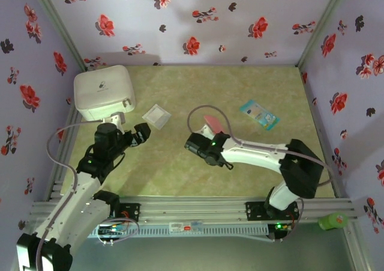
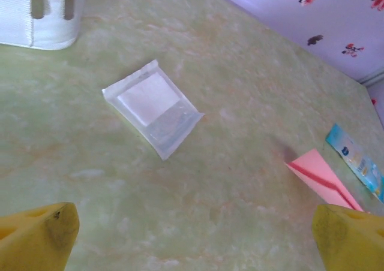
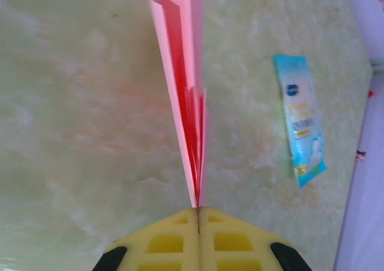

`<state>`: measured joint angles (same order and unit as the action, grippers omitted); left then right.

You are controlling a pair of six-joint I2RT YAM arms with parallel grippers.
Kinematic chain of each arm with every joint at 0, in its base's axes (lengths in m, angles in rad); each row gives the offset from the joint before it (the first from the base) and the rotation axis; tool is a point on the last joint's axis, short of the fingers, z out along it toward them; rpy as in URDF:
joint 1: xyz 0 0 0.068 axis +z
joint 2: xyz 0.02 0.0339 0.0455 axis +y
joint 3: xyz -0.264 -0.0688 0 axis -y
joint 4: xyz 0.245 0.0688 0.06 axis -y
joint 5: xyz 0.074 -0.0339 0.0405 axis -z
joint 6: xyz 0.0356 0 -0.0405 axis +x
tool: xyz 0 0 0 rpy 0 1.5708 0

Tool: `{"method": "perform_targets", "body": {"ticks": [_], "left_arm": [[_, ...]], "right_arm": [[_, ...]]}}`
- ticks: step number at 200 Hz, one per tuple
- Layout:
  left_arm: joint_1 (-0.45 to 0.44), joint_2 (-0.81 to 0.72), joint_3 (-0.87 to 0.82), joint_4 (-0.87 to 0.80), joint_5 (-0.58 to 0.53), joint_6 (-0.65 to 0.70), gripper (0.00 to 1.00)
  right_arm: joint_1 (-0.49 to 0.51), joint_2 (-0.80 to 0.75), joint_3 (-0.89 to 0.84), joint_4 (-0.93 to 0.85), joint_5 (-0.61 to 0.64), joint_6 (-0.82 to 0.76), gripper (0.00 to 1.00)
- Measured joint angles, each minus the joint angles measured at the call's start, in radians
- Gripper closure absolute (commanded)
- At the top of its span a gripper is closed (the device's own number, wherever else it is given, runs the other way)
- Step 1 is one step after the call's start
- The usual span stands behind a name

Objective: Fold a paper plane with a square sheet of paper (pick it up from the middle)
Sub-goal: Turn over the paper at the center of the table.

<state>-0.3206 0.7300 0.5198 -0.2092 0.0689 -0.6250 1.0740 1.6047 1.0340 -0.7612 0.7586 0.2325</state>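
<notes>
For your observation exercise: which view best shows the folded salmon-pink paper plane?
Right wrist: the folded salmon-pink paper plane runs up the centre, layers and crease clear, pinched by the right fingers. Left wrist shows it small at the edge; top external, a pink sliver.

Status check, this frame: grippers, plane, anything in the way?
Left gripper open, empty. Right gripper shut on plane. Clear packet, teal packet apart from it.

Translucent packet centre, paper plane right, left hand spread.
</notes>
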Motion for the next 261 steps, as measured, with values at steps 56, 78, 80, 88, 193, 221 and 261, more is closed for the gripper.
{"method": "perform_targets", "body": {"ticks": [56, 78, 80, 88, 193, 221, 261], "left_arm": [[0.002, 0.103, 0.058, -0.111, -0.045, -0.024, 0.0], [0.003, 0.104, 0.074, -0.115, -0.048, -0.024, 0.0], [0.003, 0.104, 0.076, -0.115, -0.048, -0.024, 0.0], [0.003, 0.104, 0.081, -0.114, -0.048, -0.027, 0.0], [-0.023, 0.32, 0.086, 0.049, 0.187, -0.147, 0.09], [-0.101, 0.46, 0.112, 0.106, 0.218, -0.189, 0.15], [-0.189, 0.613, 0.202, 0.165, 0.223, -0.233, 0.24]], "right_arm": [[0.068, 0.133, 0.055, 0.027, -0.145, 0.003, 0.89], [0.069, 0.137, 0.055, 0.061, -0.231, 0.008, 0.76], [0.069, 0.137, 0.055, 0.065, -0.24, 0.003, 0.75], [0.069, 0.135, 0.055, 0.083, -0.272, 0.006, 0.71], [-0.444, -0.205, -0.248, 0.455, -0.9, 0.228, 0.85], [-0.515, -0.157, -0.267, 0.503, -1.056, 0.278, 0.88], [-0.518, -0.043, -0.264, 0.591, -1.236, 0.335, 0.89]]}}
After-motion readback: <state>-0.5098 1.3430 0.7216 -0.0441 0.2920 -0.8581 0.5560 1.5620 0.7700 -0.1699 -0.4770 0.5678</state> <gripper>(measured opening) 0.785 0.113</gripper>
